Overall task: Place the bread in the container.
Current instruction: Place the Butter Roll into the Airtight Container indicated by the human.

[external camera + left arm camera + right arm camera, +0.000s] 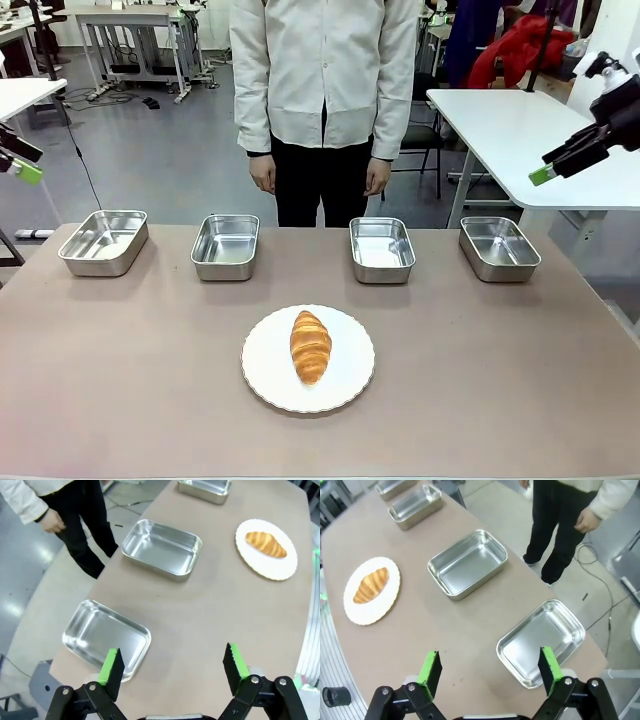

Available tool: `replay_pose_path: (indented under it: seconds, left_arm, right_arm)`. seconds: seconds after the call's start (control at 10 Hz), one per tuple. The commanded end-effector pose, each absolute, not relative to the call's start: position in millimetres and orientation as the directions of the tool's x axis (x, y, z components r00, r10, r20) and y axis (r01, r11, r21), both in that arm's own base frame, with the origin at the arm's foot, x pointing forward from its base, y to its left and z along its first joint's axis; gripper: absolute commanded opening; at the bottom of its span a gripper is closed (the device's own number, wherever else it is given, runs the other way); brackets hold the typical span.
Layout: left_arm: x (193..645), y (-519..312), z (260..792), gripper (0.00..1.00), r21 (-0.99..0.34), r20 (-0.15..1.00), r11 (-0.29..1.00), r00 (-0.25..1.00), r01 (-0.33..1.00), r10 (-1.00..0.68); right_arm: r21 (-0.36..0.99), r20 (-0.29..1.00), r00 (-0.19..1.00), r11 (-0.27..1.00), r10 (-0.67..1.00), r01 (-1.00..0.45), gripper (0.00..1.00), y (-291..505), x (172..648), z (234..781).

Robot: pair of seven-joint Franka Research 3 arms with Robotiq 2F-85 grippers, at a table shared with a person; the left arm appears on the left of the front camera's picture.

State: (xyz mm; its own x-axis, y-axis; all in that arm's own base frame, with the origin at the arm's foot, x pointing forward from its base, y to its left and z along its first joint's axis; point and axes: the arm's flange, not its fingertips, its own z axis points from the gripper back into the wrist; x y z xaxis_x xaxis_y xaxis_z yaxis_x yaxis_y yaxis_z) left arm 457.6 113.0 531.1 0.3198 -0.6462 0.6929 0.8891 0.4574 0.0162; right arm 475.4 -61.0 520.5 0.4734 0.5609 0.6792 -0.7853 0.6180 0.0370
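**Bread central on the bench, both pincers raised and open**

The bread point(311, 346) lies on a white plate point(265, 378) at the middle of the bench point(500, 390), on the robot's side. In the front view its long axis runs from the robot's edge toward the far edge.

The left pincer point(172, 662) hangs above the left end of the bench, jaws wide apart and holding nothing. The right pincer point(490, 665) hangs above the right end in the same state. Both are well apart from the bread, and neither arm is clearly the nearer.

Four empty trays point(224, 268) stand in a row beyond the plate, toward the far edge. Which one is meant cannot be told.

Nothing stands between either pincer and the bread. A person point(325, 80) stands at the far side, arms hanging, clear of the bench.

In my judgement, a grasp across the bread's width suits.
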Motion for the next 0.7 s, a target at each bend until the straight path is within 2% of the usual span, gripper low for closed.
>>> replay_pose_path:
  seconds: [0.0,0.2,0.4,0.5,0.6]
  left_arm:
    - [468,152,544,1.00,0.023,0.772,0.473,0.285,0.881,-0.568]
    - [459,184,549,1.00,0.021,0.825,0.495,0.265,0.869,-0.500]
    - [450,200,552,1.00,0.009,0.829,0.563,0.308,0.827,-0.466]
    - [442,203,554,1.00,0.012,0.820,0.645,0.362,0.764,-0.444]
    - [437,201,558,1.00,0.006,0.822,0.647,0.364,0.762,-0.438]
  right_arm:
    - [0.033,0.746,0.417,0.596,0.520,-0.803,1.00,-94,491,529]
    - [0.040,0.801,0.392,0.612,0.453,-0.790,1.00,-127,488,524]
    - [0.058,0.814,0.408,0.642,0.413,-0.764,1.00,-150,485,522]
    - [0.063,0.817,0.417,0.656,0.399,-0.752,1.00,-156,483,522]
    - [0.061,0.825,0.411,0.663,0.387,-0.746,1.00,-159,482,524]
